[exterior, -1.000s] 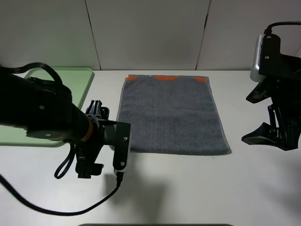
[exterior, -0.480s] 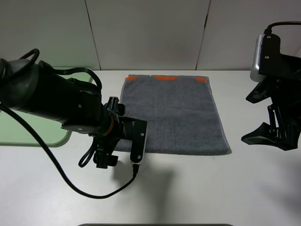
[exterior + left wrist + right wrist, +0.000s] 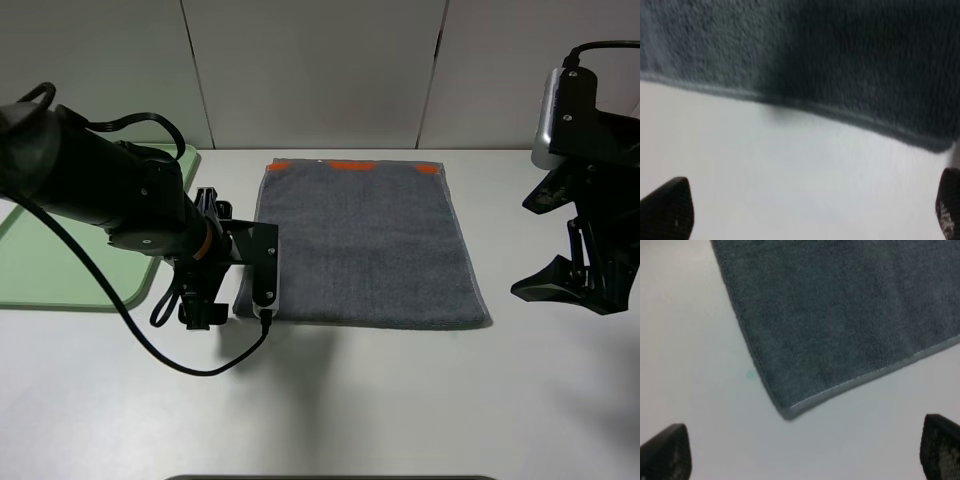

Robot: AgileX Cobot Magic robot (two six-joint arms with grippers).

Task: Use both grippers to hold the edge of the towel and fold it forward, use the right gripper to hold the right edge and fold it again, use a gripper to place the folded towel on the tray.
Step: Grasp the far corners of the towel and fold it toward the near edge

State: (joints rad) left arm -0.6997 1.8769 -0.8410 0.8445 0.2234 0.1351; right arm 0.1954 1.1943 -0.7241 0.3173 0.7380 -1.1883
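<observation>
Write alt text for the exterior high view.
A dark grey towel lies flat, unfolded, on a white table, orange patches on its far hem. The left gripper is beside its near left corner, the right gripper off to its right, both open; a green tray lies far left.

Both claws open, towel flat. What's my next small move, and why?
Probably bring the right claw in and down to the near right corner of the towel. The left claw sits low at the near hem, jaws open, while the right one hangs open off to the side, too far for a two-claw pinch.
</observation>
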